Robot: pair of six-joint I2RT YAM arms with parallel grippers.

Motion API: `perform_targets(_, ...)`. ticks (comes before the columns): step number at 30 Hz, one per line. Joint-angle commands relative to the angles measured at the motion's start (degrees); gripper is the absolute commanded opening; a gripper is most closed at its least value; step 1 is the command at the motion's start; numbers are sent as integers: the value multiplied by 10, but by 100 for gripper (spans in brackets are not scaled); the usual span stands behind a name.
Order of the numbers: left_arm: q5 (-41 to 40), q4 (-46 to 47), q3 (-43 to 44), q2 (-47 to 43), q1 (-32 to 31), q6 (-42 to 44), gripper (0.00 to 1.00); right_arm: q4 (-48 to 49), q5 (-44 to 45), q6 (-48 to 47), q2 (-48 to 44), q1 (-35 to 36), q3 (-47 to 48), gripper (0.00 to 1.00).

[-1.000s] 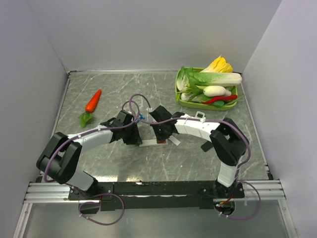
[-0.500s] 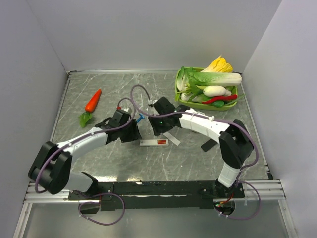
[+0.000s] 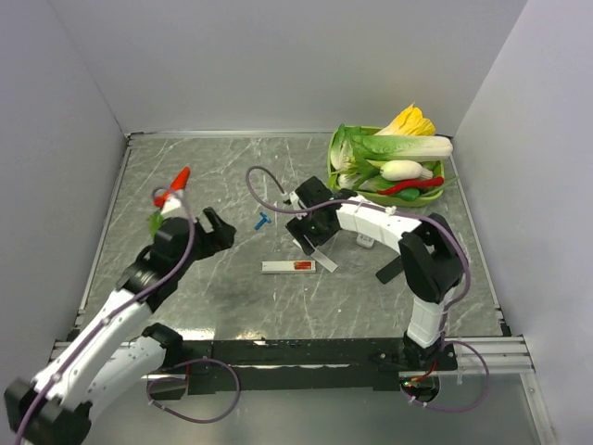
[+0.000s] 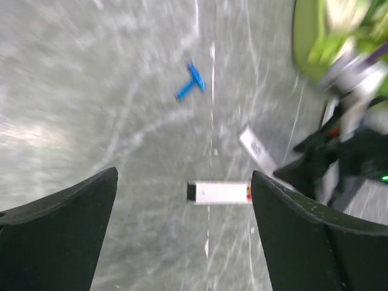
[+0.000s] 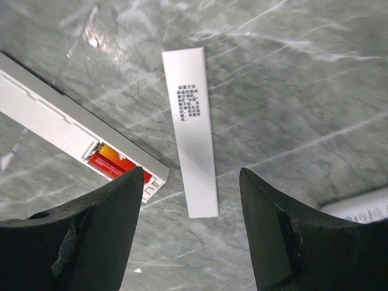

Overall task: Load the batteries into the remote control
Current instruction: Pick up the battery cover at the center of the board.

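In the middle of the table (image 3: pixel 232 176) lies the remote control (image 3: pixel 288 267), a thin white bar with its back open. Red-orange batteries (image 5: pixel 114 162) sit inside one end; if both are in, nobody can tell. The back cover (image 5: pixel 193 130) lies flat just beside that end. The right gripper (image 5: pixel 191 176) hangs over the cover, jaws wide apart, holding nothing. The left gripper (image 4: pixel 183 176) is off to the side, spread and empty too. Loading looks almost done. Next, the cover likely needs a careful pinch and lining up.
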Motion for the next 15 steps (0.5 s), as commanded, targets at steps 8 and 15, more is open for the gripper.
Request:
perform_targets(8, -218, -61, -14, -232, 6, 28, 99, -12, -10, -46, 89, 0, 45, 64)
perform_targets(15, -262, -70, 8, -229, 6, 78, 99, -9, 6, -51, 118, 3, 39, 54)
